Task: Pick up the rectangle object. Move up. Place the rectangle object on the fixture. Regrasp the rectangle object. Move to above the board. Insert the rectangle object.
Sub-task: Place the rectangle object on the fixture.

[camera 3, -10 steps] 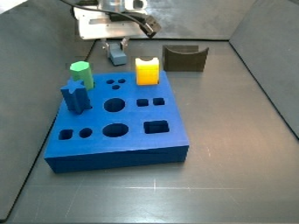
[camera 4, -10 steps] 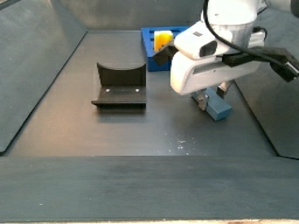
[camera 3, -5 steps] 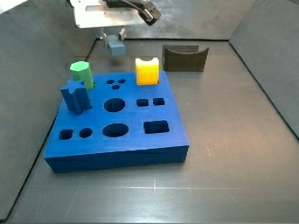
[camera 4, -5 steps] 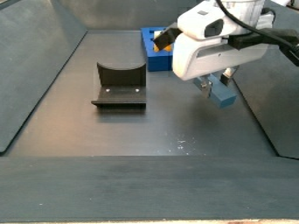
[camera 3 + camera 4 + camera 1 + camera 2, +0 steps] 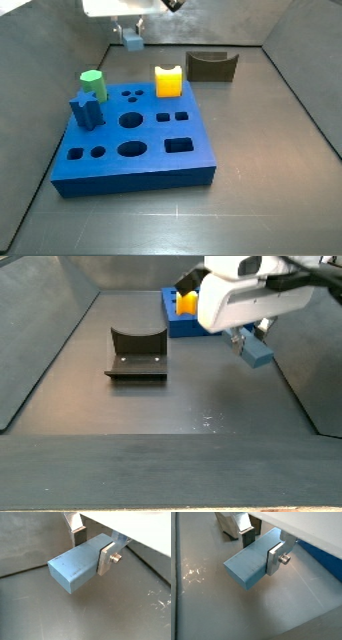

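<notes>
Grey-blue rectangle object (image 5: pixel 77 562) sits clamped in the claw (image 5: pixel 92 548), whose far finger seems mostly hidden.

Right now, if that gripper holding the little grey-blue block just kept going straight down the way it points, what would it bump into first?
Probably only the bare floor. The gripper holds the rectangle object in the air, beside the board and apart from the fixture. Depth is hard to judge, so that is a guess.

- The rectangle object (image 5: pixel 79 561), a plain grey-blue block, is clamped between the gripper (image 5: pixel 249 341) fingers, clear of the floor.
- The fixture (image 5: pixel 135 354) stands empty.
- The board (image 5: pixel 134 135) lies flat.
</notes>
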Robot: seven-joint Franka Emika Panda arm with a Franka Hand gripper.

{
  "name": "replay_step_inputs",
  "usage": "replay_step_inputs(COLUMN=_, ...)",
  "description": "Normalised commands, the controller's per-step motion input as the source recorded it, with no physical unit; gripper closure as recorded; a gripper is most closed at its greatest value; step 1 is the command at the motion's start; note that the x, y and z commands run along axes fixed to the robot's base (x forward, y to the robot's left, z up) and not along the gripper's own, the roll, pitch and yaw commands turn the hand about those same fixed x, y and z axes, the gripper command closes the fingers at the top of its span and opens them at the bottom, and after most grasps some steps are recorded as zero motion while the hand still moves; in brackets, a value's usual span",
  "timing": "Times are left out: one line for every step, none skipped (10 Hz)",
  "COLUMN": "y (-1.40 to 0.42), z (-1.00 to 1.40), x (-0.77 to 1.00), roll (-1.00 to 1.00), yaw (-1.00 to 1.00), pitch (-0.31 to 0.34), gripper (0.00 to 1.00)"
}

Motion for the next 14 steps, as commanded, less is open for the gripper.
replay_step_inputs(y=0.01, z=1.0, x=-0.03, roll=0.17, yaw=-0.02, pitch=0.08, gripper=1.0)
replay_step_inputs(y=0.01, z=1.0, x=-0.04, roll=0.2, yaw=-0.01, pitch=0.089, gripper=1.0)
replay_step_inputs(y=0.01, z=1.0, x=-0.04, roll=0.21, yaw=0.0, pitch=0.089, gripper=1.0)
replay_step_inputs(y=0.01, z=1.0, x=-0.04, roll=0.21, yaw=0.02, pitch=0.093, gripper=1.0)
replay_step_inputs(y=0.01, z=1.0, x=-0.04, roll=0.2, yaw=0.02, pitch=0.091, gripper=1.0)
replay_step_inputs(y=0.01, z=0.93, x=-0.04, roll=0.21, yaw=0.02, pitch=0.097, gripper=1.0)
replay_step_inputs(y=0.01, z=0.86, x=-0.04, roll=0.22, yaw=0.03, pitch=0.105, gripper=1.0)
replay_step_inputs(y=0.01, z=0.7, x=-0.02, roll=0.2, yaw=0.03, pitch=0.106, gripper=1.0)
replay_step_inputs(y=0.01, z=0.58, x=-0.02, roll=0.17, yaw=0.03, pitch=0.109, gripper=1.0)
replay_step_inputs(y=0.01, z=0.42, x=-0.01, roll=0.16, yaw=0.03, pitch=0.12, gripper=1.0)
replay_step_inputs(y=0.01, z=0.28, x=-0.01, roll=0.15, yaw=0.03, pitch=0.118, gripper=1.0)
replay_step_inputs(y=-0.26, z=0.52, x=1.0, roll=-0.15, yaw=-1.0, pitch=-0.173, gripper=1.0)
replay_step_inputs(y=-0.26, z=0.49, x=1.0, roll=-0.15, yaw=-1.0, pitch=-0.156, gripper=1.0)
replay_step_inputs(y=-0.24, z=0.47, x=1.0, roll=-0.2, yaw=-1.0, pitch=-0.126, gripper=1.0)
